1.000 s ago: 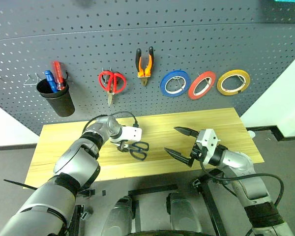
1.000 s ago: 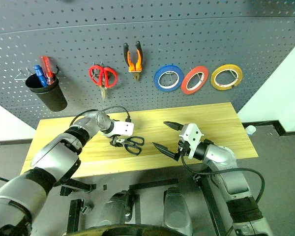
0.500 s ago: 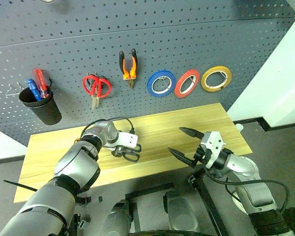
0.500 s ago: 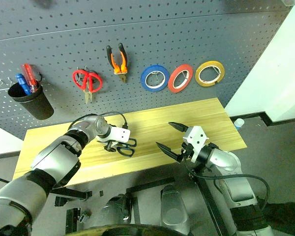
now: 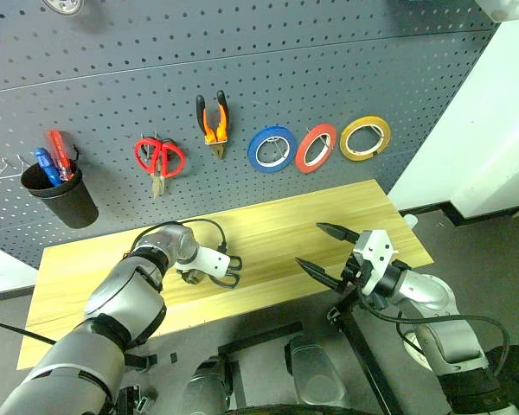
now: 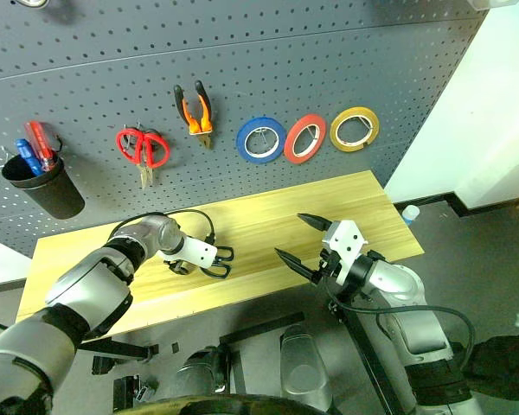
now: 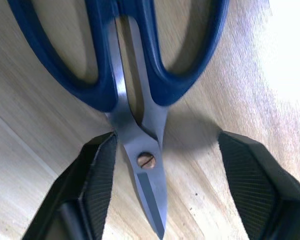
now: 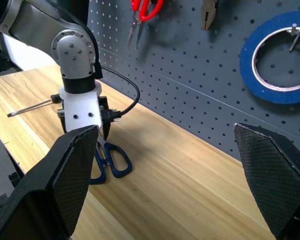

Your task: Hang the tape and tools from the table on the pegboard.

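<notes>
The left gripper [image 7: 162, 187] points down over the scissors [image 7: 135, 85], which lie flat on the table [image 5: 329, 216]; its fingers [image 7: 97, 172] straddle the blades, one touching, not yet clamped. The right gripper [image 5: 318, 248] hovers wide open, empty. Tape [image 5: 365, 138] and pliers [image 5: 212, 121] hang on the pegboard [image 5: 242, 60].
</notes>
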You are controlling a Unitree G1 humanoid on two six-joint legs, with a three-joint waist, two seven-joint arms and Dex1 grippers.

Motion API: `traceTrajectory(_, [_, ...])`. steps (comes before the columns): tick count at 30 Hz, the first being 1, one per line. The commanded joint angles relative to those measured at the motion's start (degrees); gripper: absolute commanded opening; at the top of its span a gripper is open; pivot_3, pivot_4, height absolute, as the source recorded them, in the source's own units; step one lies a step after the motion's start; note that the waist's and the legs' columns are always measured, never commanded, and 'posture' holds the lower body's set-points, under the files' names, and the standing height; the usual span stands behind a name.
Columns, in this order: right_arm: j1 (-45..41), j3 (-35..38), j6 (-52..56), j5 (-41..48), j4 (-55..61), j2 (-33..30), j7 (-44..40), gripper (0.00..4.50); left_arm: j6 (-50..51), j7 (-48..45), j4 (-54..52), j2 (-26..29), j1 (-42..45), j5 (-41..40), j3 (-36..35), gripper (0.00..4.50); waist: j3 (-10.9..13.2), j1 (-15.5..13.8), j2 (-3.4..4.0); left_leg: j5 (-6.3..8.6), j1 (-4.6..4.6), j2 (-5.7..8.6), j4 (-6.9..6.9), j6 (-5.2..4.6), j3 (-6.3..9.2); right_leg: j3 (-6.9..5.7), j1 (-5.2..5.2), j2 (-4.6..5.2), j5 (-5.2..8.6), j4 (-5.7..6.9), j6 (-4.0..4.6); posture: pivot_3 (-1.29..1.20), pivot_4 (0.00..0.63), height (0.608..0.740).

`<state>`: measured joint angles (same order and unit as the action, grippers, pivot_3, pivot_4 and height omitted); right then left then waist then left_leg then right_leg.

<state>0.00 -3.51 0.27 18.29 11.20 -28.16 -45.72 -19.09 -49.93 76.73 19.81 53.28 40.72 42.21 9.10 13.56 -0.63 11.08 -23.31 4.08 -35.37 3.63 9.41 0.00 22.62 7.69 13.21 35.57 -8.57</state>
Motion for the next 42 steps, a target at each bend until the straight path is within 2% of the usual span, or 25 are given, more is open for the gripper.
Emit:
traceTrajectory(1, [-1.0,1.1,-0.6,0.4,1.5,0.2,0.1,4.50,-0.4,0.1,0.2,0.4,-0.6,1.2,0.4,3.31,-0.1,0.0,0.01,0.00,0.01,0.00,0.00,0.00,0.00,0.00,-0.01,0.00,0.00,0.00,0.00,-0.29,0.077,0.740])
traceTrajectory(3, [-1.2,1.1,-0.7,0.4,1.3,0.3,0.1,4.50,-0.4,-0.2,0.2,0.3,-0.7,1.0,0.1,3.31,-0.2,0.0,0.02,0.00,0.05,0.00,0.00,0.00,0.00,0.00,-0.04,0.00,0.00,0.01,0.00,-0.29,0.074,0.740])
traceTrajectory(6, [-1.3,1.1,-0.8,0.4,1.2,0.3,0.2,4.50,-0.9,-0.7,0.1,0.4,-1.1,1.1,0.2,2.76,-0.4,0.0,0.05,0.00,0.05,0.00,0.00,0.00,0.00,0.00,-0.06,0.00,0.00,0.00,0.00,-0.29,0.073,0.740])
traceTrajectory(12, [-1.6,1.1,-1.0,0.4,0.8,0.5,0.1,4.50,-1.2,-1.4,-0.1,0.7,-2.0,0.8,-0.1,0.76,-0.9,-0.1,0.04,0.00,0.14,0.00,0.00,0.00,0.01,-0.01,-0.15,0.00,0.01,0.00,-0.01,-0.28,0.068,0.740])
traceTrajectory(13, [-1.7,1.1,-1.0,0.4,0.7,0.5,0.1,4.50,-1.2,-1.4,-0.1,0.7,-2.0,0.8,-0.2,0.56,-1.0,-0.1,0.03,0.00,0.17,0.00,0.00,0.00,0.01,0.00,-0.19,0.00,0.01,0.00,-0.01,-0.28,0.068,0.740])
traceTrajectory(20, [-2.6,0.6,-0.9,0.6,0.3,0.7,-0.5,4.50,-1.7,-2.5,-0.7,0.6,-2.8,-1.0,-1.9,0.56,-1.2,-0.1,0.02,0.01,0.19,0.00,0.00,0.00,0.02,-0.01,-0.21,0.01,0.01,0.00,0.00,-0.27,0.065,0.740])
traceTrajectory(30, [-3.8,-1.7,6.8,3.4,0.9,-2.9,-8.2,4.50,-2.6,-4.5,-2.7,2.3,-3.6,-7.2,-8.2,0.56,-1.4,-0.3,-0.02,0.00,0.20,0.01,0.00,0.00,0.05,-0.01,-0.22,0.00,0.01,0.01,0.00,-0.24,0.066,0.740])
traceTrajectory(42, [-7.5,-5.3,6.3,-6.3,-6.7,-7.5,-10.1,4.50,-3.7,-7.1,-6.0,5.6,-6.5,-11.5,-12.2,0.56,-1.4,-1.5,-0.03,0.00,0.22,0.02,-0.02,0.00,0.06,-0.01,-0.20,0.00,0.01,0.07,0.00,-0.20,0.065,0.740])
